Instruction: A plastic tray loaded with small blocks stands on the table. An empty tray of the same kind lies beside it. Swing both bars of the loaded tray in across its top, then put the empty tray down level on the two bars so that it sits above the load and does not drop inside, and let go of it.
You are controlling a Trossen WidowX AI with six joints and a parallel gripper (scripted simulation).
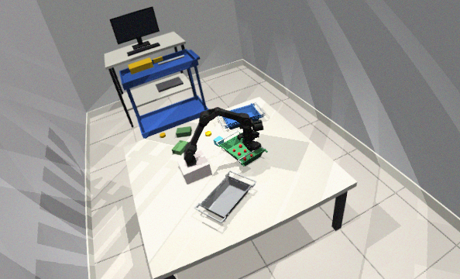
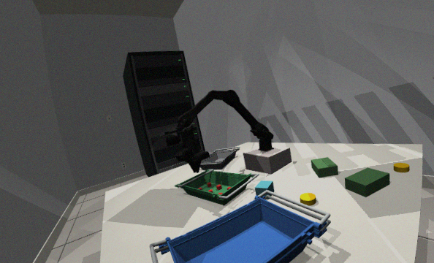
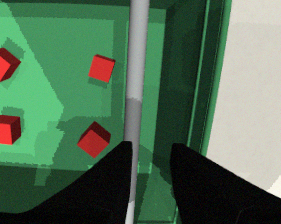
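Observation:
The loaded green tray holds several small red blocks. Its far wire bar is swung out past the end near the cyan block. The other bar now lies over the tray's inside, past the end wall. My gripper is pointed down at this end, slightly open; the bar runs by its left fingertip, not clamped. A grey empty tray and a blue empty tray stand apart from it.
A cyan block sits by the green tray's far end. Two green blocks and two yellow discs lie farther along the table, near the arm's pale base.

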